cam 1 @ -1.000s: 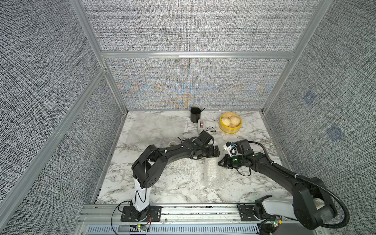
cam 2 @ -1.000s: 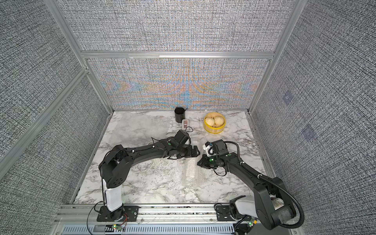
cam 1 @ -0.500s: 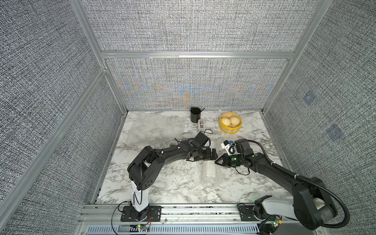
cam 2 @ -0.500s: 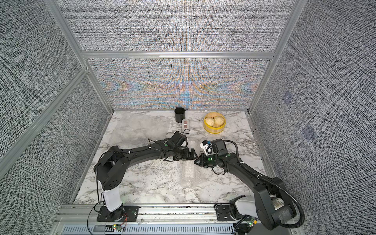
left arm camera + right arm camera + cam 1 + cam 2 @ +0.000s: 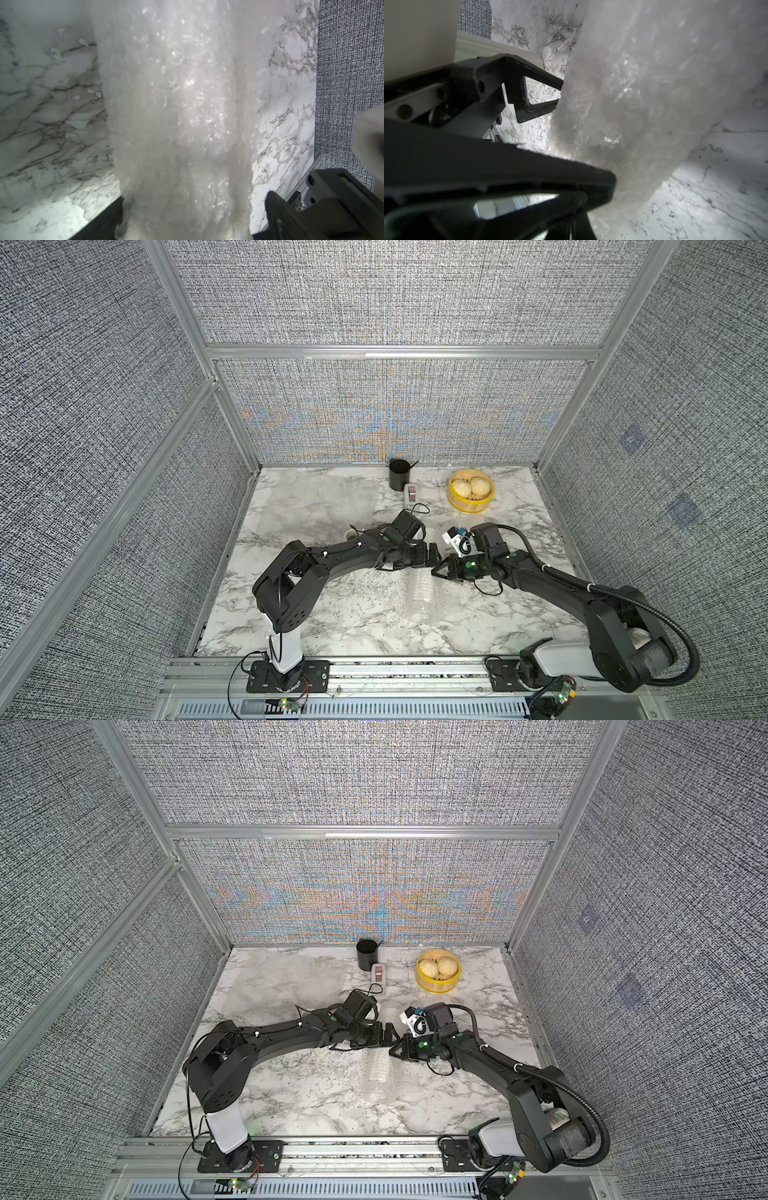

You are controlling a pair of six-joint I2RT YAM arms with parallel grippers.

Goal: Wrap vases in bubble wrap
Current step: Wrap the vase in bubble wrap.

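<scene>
A rolled bundle of bubble wrap (image 5: 420,595) (image 5: 378,1073) lies on the marble table near the middle. Whatever vase is inside shows only as a pale form. My left gripper (image 5: 432,558) (image 5: 388,1038) sits at the bundle's far end and is open. In the left wrist view the bundle (image 5: 178,116) runs between its spread fingers, and marble shows in the gap on one side. My right gripper (image 5: 434,571) (image 5: 391,1051) is shut, its tip (image 5: 604,187) against the wrap (image 5: 643,93) at that same end. A second, flat sheet of wrap (image 5: 320,506) lies at the back left.
A black cup (image 5: 399,475), a small white switch box (image 5: 411,493) and a yellow basket with two buns (image 5: 471,491) stand along the back. A small pale round thing (image 5: 351,535) peeks out behind the left arm. Fabric walls close in three sides.
The right gripper has slid left to the bundle's far end. The left gripper has come left and nearer, and its jaws have spread a little wider. The bundle has shifted slightly left.
</scene>
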